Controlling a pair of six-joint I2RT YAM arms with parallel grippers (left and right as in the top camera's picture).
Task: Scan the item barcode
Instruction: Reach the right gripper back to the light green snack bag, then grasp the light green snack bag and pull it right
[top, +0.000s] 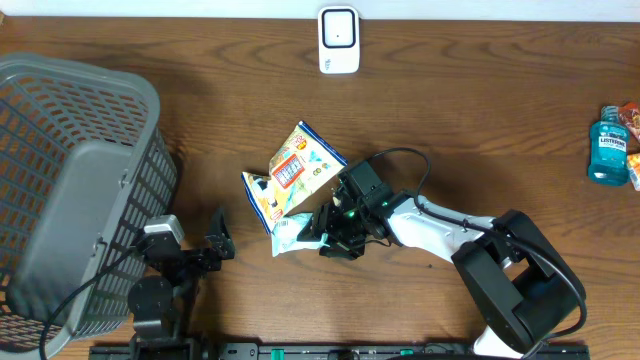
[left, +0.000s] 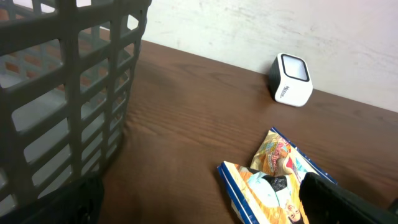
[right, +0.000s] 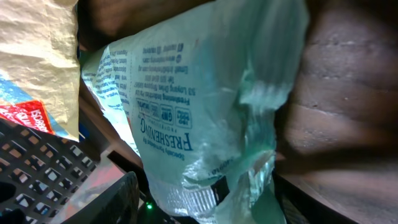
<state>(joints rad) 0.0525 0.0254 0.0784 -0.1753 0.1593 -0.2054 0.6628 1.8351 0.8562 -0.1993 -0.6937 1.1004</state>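
The right claw (top: 328, 238) hides part of the green packet (top: 292, 236); the basket (top: 100, 76) is cropped.

A grey plastic basket (left: 68, 93) is seen filling the left side, its lattice wall close to the lens. The brown wooden bench (left: 186, 112) is shown running back to a pale wall. A white scanner (left: 291, 79) is stood near that wall, upright, well apart from the basket. One folded snack packet is found lower right: a yellow printed part (left: 283, 155) lying behind, and a blue-edged part in front. The left claw (left: 199, 208) is held wide open, its dark blurred fingers (left: 68, 205) glimpsed at the lower corners.
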